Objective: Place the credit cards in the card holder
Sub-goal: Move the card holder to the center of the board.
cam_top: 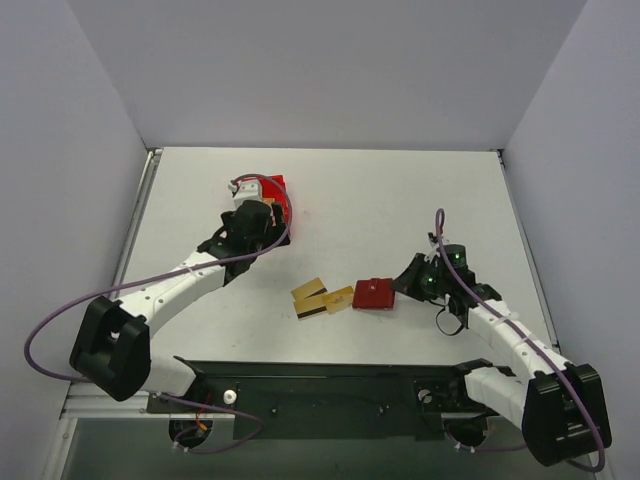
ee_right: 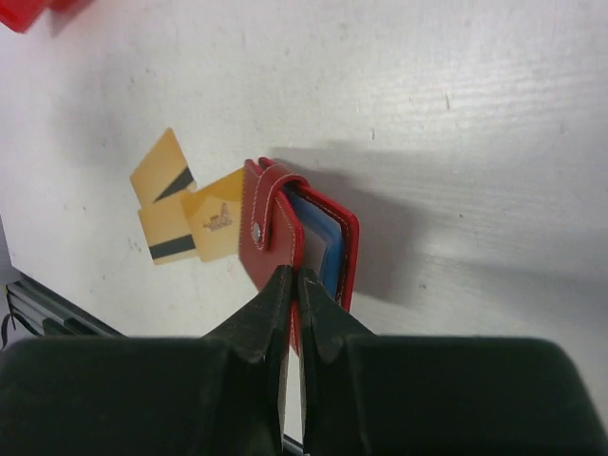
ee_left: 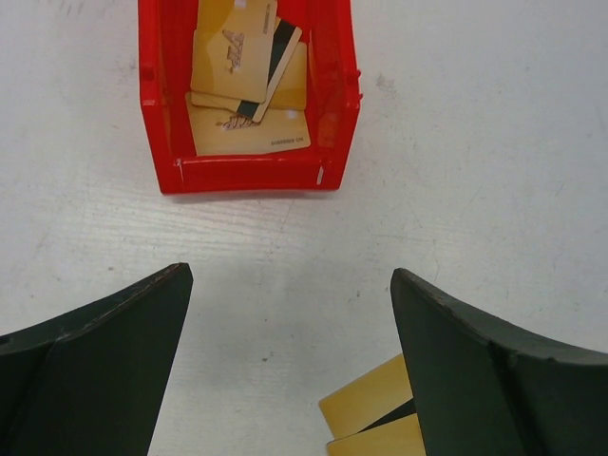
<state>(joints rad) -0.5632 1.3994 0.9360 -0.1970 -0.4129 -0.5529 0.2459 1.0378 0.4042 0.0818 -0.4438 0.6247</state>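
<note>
The dark red card holder (cam_top: 374, 293) is held up over the table, partly open, with a blue slot showing inside it in the right wrist view (ee_right: 275, 204). My right gripper (ee_right: 295, 280) is shut on its front cover just below the snap tab; it also shows in the top view (cam_top: 400, 284). Three gold-tan credit cards (cam_top: 322, 298) lie fanned to the left of the holder and show in the right wrist view (ee_right: 176, 214). My left gripper (ee_left: 290, 274) is open and empty above bare table between those cards (ee_left: 375, 413) and the bin; it also shows in the top view (cam_top: 258, 222).
A bright red open-topped plastic bin (ee_left: 247, 176) holds several more gold cards (ee_left: 247, 85); it stands at the back left (cam_top: 275, 192). The black mounting rail (cam_top: 330, 385) runs along the near edge. Grey walls enclose the table.
</note>
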